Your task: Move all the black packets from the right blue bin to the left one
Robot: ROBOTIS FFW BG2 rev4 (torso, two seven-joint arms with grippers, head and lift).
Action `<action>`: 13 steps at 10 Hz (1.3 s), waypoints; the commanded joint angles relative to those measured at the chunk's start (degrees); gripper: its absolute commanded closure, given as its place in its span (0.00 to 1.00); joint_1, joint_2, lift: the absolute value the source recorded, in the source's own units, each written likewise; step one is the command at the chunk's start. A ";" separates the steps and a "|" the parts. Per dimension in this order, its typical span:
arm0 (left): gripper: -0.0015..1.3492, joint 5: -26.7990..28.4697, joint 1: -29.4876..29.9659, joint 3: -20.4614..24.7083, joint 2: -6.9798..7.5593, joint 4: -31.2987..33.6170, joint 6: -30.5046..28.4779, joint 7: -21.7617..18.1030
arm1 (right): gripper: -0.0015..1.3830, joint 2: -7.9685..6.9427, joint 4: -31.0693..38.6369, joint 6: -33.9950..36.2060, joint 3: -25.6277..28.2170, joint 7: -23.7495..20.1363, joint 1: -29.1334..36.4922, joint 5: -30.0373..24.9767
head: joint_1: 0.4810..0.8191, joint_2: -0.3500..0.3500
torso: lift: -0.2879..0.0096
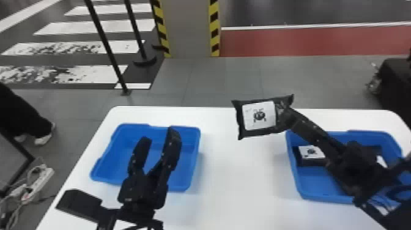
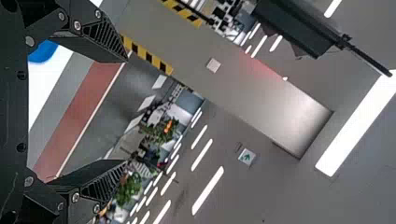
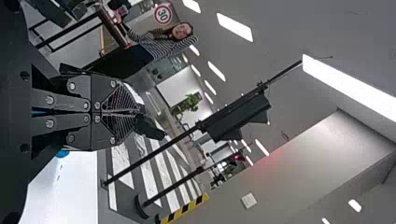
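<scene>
My right gripper (image 1: 283, 114) is shut on a black packet (image 1: 260, 116) with a white label, held above the table between the bins. In the right wrist view the fingers of my right gripper (image 3: 135, 112) are together, with a dark corner of the packet (image 3: 152, 129) beyond them. Another black packet (image 1: 310, 156) lies in the right blue bin (image 1: 324, 197), partly under the right arm; more dark packaging is half hidden there. My left gripper (image 1: 157, 153) stands open over the left blue bin (image 1: 119, 179); its spread fingers hold nothing, as the left gripper (image 2: 126, 112) in its wrist view confirms.
Both bins stand on a white table (image 1: 241, 177), with bare tabletop between them. Thin black poles (image 1: 107, 46) and a striped pillar (image 1: 188, 27) stand on the floor behind. A power strip (image 1: 38, 183) lies on the floor at the left.
</scene>
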State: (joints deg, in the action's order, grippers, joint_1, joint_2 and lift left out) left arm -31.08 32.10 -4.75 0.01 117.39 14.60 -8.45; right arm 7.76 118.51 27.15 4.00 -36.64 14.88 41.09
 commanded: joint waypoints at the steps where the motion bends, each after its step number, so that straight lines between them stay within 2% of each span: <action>1: 0.20 -8.03 -1.44 -2.46 0.78 2.21 -6.02 -1.22 | 0.84 0.07 -5.52 -0.01 -1.19 -3.79 -5.32 0.31 | 0.63 0.68 | 0.60; 2: 0.20 -12.86 -1.87 -4.04 1.39 2.63 -7.14 -2.10 | 0.84 0.33 -7.49 0.13 -2.15 -5.29 -7.85 0.57 | 0.63 0.65 | 0.60; 3: 0.20 -15.06 -2.43 -4.13 1.57 3.48 -11.36 -3.77 | 0.84 0.42 -8.75 0.83 -3.30 -7.05 -9.68 0.66 | 0.63 0.64 | 0.60; 5: 0.20 -17.43 -3.41 -4.57 1.48 3.48 -13.61 -5.44 | 0.84 0.42 -11.29 2.10 -7.34 -8.80 -12.21 3.38 | 0.63 0.61 | 0.60; 9: 0.20 -19.89 -4.26 -4.92 1.48 3.48 -15.44 -7.64 | 0.84 0.24 -15.50 2.80 -11.82 -9.15 -13.48 5.40 | 0.63 0.68 | 0.60; 10: 0.33 -19.72 -4.54 -4.74 1.48 3.48 -17.97 -7.99 | 0.84 0.24 -16.07 2.80 -12.26 -9.24 -13.90 5.67 | 0.63 0.68 | 0.60; 11: 0.81 -19.37 -4.40 -4.92 1.66 3.62 -17.97 -7.90 | 0.84 0.24 -16.21 2.66 -12.44 -9.15 -14.18 5.40 | 0.63 0.68 | 0.60; 12: 0.88 -19.19 -4.26 -4.48 1.48 3.62 -18.25 -7.90 | 0.84 0.24 -16.35 2.38 -12.44 -9.15 -14.32 5.49 | 0.63 0.67 | 0.60; 13: 0.91 -18.93 -3.98 -4.48 1.48 3.62 -17.13 -7.55 | 0.84 0.24 -16.49 1.96 -12.44 -9.15 -14.46 5.49 | 0.63 0.67 | 0.60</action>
State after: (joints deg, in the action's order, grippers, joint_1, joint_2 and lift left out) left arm -50.16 27.98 -9.27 1.51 121.00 -3.05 -16.04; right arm 8.00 102.09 29.31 -8.43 -45.79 0.51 46.58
